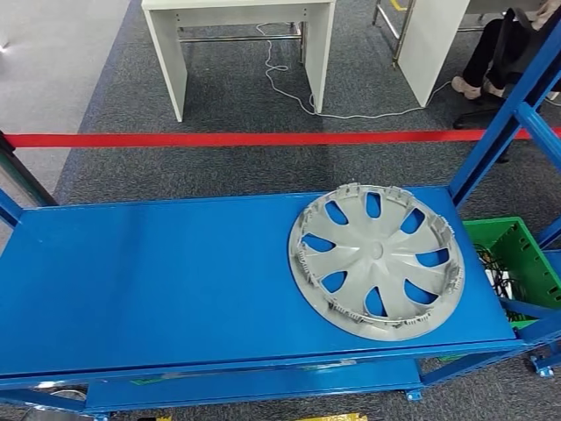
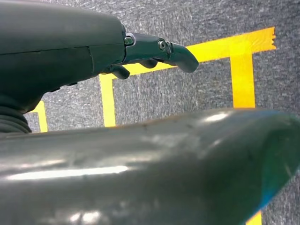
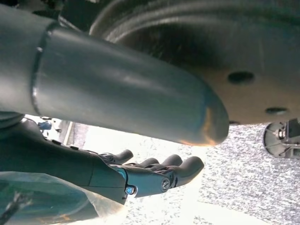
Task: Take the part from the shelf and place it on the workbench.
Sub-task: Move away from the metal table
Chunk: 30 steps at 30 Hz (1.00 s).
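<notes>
**A:** Start with the biggest thing. You have one blue shelf (image 1: 166,281), and its top deck runs almost the whole width of the head view. Why would the part sit up there?

**B:** I'd judge it was laid there so you can reach it from above with nothing in the way. The one grey wheel cover (image 1: 376,260) lies flat, ribbed inner side up, towards the right end of the deck, its rim close to the front edge and near the right upright. Flat like that it won't roll, but you will need to get fingers under its rim or through a spoke opening.

**A:** What else do you count?

**B:** Two white surfaces (image 1: 238,35) across the red floor line, well apart from the shelf; one is likely where the part is to go. One green crate (image 1: 513,254) sits just beside the shelf's right end.

**A:** And your hands?

**B:** Two, both hanging low over the floor. The left hand (image 2: 141,51) holds nothing, its fingers stretched out over yellow floor tape. The right hand (image 3: 148,176) is also released, fingers extended and slightly apart. Neither touches the wheel cover, so the pickup has not yet begun.
</notes>
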Motion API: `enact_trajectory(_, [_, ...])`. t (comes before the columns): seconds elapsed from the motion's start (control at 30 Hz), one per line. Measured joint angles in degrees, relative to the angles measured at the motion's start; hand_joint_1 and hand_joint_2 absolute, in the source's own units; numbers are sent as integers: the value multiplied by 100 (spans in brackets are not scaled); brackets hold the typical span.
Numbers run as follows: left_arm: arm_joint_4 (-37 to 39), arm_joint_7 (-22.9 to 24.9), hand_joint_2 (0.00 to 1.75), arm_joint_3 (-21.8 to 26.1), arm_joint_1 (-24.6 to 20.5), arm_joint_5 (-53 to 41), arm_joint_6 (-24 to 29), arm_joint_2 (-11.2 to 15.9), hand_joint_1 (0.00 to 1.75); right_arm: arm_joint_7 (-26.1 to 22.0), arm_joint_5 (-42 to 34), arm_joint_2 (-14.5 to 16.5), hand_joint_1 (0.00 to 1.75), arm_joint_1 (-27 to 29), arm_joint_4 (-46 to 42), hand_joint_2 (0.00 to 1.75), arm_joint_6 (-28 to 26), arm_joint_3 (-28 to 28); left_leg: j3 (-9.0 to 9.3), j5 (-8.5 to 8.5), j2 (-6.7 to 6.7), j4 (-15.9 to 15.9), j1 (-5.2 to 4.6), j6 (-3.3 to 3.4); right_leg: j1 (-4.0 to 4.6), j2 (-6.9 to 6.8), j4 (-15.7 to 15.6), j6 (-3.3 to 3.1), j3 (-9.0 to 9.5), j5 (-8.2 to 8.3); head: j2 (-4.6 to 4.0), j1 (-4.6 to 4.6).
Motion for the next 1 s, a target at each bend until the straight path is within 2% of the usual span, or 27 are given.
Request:
enact_trajectory(0.03, [0,-2,0,10,1,0,2,-5,0,-5,6,-2,0,4,0,0,1,0,-11,28,22,-25,7,43,-3,-92,100,27,-50,-117,0,8])
enact_trajectory(0.1, [0,-7,0,26,3,-1,3,-16,0,-22,14,-14,0,0,0,0,20,1,-62,76,83,-52,11,105,-6,-293,637,73,-262,-546,-1,25])
enact_trajectory(0.13, [0,-10,0,32,10,-2,2,-20,0,-31,15,-25,0,-3,0,0,34,1,-101,99,118,-52,8,119,-8,-342,1011,96,-397,-774,-1,32])
enact_trajectory(0.17, [0,-10,0,35,18,-2,2,-22,0,-38,16,-38,0,-1,0,0,49,1,-143,126,156,-50,6,121,-9,-360,1320,115,-492,-926,-1,33])
enact_trajectory(0.2, [0,-10,0,39,23,-4,2,-25,0,-42,17,-52,0,2,0,0,66,0,-185,156,189,-49,5,116,-11,-367,1460,129,-498,-967,-1,32])
enact_trajectory(0.23, [0,-10,0,41,24,-9,2,-26,0,-45,19,-62,0,5,0,0,82,-1,-225,186,213,-47,6,107,-14,-374,1379,137,-390,-894,-1,32])
enact_trajectory(0.27, [0,-9,0,44,21,-14,2,-29,0,-48,20,-72,0,8,0,0,97,-1,-259,217,227,-45,8,91,-20,-388,1074,143,-164,-738,-1,32])
enact_trajectory(0.33, [0,-4,0,48,12,-21,2,-37,0,-60,23,-85,0,1,0,0,121,0,-298,282,239,-33,0,37,-28,-428,244,130,397,-464,0,33])
enact_trajectory(0.37, [0,-1,0,51,11,-22,3,-39,0,-69,25,-87,0,-1,0,0,128,1,-308,321,243,-30,-9,3,-24,-437,-40,105,566,-384,-1,28])
enact_trajectory(0.4, [0,3,0,54,8,-22,4,-41,0,-81,27,-88,0,-4,0,0,135,1,-314,361,247,-25,-16,-30,-16,-437,-182,73,631,-360,-1,25])
enact_trajectory(0.47, [0,8,0,60,8,-24,5,-44,0,-94,31,-89,0,0,0,0,142,0,-325,439,253,-40,-16,-96,-5,-422,-199,-5,560,-315,-1,14])
enact_trajectory(0.5, [0,8,0,63,9,-24,7,-45,0,-96,33,-89,0,1,0,0,143,-1,-341,407,237,-24,-7,-131,-10,-425,-206,-48,524,-287,0,11])
enact_trajectory(0.53, [0,9,0,65,16,-24,8,-45,0,-95,36,-89,0,2,0,0,143,-1,-369,280,214,53,1,-166,-18,-431,-210,-101,483,-242,0,7])
enact_trajectory(0.57, [0,9,0,67,23,-24,9,-45,0,-95,38,-90,0,3,0,0,143,-1,-422,57,188,236,7,-196,-26,-437,-217,-148,431,-186,0,1])
enact_trajectory(0.63, [0,9,0,69,29,-23,10,-45,0,-96,40,-91,0,3,0,0,143,-1,-573,-536,152,917,11,-235,-18,-441,-210,-198,303,-76,-2,-9])
enact_trajectory(0.67, [0,10,0,70,28,-23,10,-45,0,-97,40,-91,0,5,0,0,143,-1,-625,-732,148,1265,11,-241,-8,-440,-203,-203,248,-22,-1,-13])
enact_trajectory(0.7, [0,10,0,70,26,-24,10,-45,0,-97,40,-91,0,6,0,0,143,-1,-612,-802,145,1492,10,-236,4,-438,-194,-206,187,34,-1,-12])
enact_trajectory(0.73, [0,11,0,70,25,-23,10,-45,0,-97,42,-91,0,7,0,0,143,-1,-514,-744,142,1515,8,-219,17,-434,-184,-206,128,84,0,-13])
enact_trajectory(0.77, [0,13,0,71,24,-24,10,-45,0,-97,44,-91,0,6,0,0,145,-1,-315,-607,135,1315,2,-185,31,-426,-175,-206,75,129,0,-12])
enact_trajectory(0.8, [0,14,0,72,22,-24,10,-43,0,-97,49,-90,0,4,0,0,151,-1,-31,-453,119,934,-13,-133,41,-417,-168,-203,18,169,0,-11])
enact_trajectory(0.87, [0,15,0,73,13,-29,10,-31,0,-97,58,-86,0,1,0,0,164,-1,492,-331,85,118,-50,-17,60,-406,-159,-175,-58,233,-1,-8])
enact_trajectory(0.9, [0,15,0,74,8,-32,10,-27,0,-97,63,-84,0,-2,0,0,171,0,627,-340,73,-134,-69,21,59,-407,-157,-148,-83,265,0,-7])
enact_trajectory(0.93, [0,15,0,74,4,-36,11,-24,0,-98,66,-82,0,-5,0,0,173,1,663,-370,72,-244,-84,39,56,-410,-156,-113,-105,298,0,-8])
enact_trajectory(1.0, [0,17,0,74,3,-39,21,-31,0,-98,70,-83,0,-6,0,0,163,2,635,-337,82,-327,-96,40,45,-412,-170,-51,-132,347,0,-10])
